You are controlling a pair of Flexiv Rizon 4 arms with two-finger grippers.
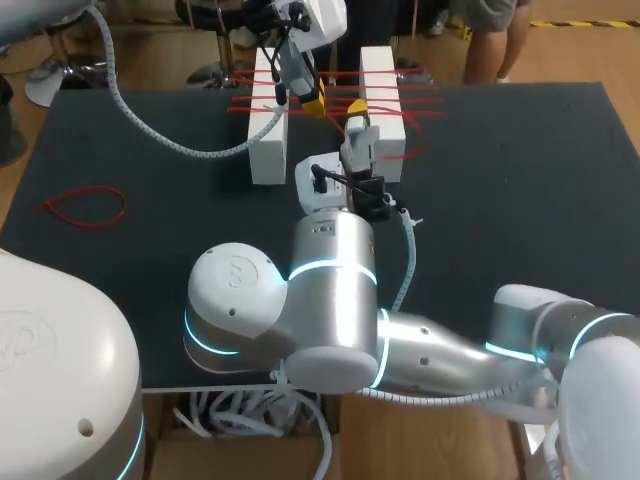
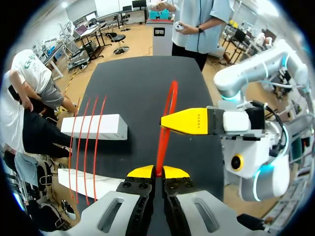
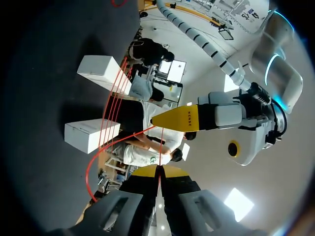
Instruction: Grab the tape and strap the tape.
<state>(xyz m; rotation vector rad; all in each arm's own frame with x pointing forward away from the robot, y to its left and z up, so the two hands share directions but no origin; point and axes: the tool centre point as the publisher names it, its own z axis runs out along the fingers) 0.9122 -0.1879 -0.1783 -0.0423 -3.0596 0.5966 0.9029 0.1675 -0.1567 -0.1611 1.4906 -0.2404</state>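
Note:
Two white blocks (image 1: 268,145) (image 1: 382,75) stand side by side at the table's far middle, with several red tape straps (image 1: 412,100) laid across them. My left gripper (image 1: 316,103) hangs between the blocks, shut on a red tape (image 2: 167,113) that runs ahead from its yellow tips (image 2: 157,172). My right gripper (image 1: 357,125) is close beside it, shut on the same red tape (image 3: 106,147), which curves in a loop toward the nearer block (image 3: 91,135). In each wrist view the other arm's yellow fingertip (image 2: 189,121) (image 3: 178,118) sits just ahead.
A loose red tape loop (image 1: 85,205) lies on the dark table (image 1: 520,180) at the left. My right arm's large elbow (image 1: 300,310) fills the near middle of the table. The left arm's ribbed cable (image 1: 160,135) hangs over the far left.

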